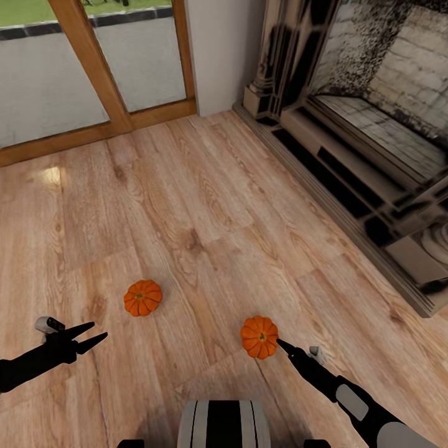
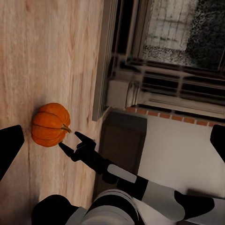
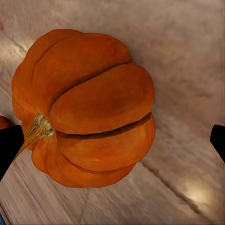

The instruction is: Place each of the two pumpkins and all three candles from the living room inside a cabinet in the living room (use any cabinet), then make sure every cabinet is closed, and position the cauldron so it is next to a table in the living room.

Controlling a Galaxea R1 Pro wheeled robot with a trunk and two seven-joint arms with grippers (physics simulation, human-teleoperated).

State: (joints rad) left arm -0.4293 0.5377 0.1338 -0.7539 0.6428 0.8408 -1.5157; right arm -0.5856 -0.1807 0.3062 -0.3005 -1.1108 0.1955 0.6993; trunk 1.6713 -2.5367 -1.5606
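Beside right pumpkin (image 1: 259, 336), gaping right pincer (image 1: 283, 344)

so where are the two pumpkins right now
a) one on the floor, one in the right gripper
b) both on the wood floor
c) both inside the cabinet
b: both pumpkins sit on the floor; the right gripper is open beside one.

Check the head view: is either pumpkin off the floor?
No; both pumpkins rest on the wood floor, the right pincer merely beside one.
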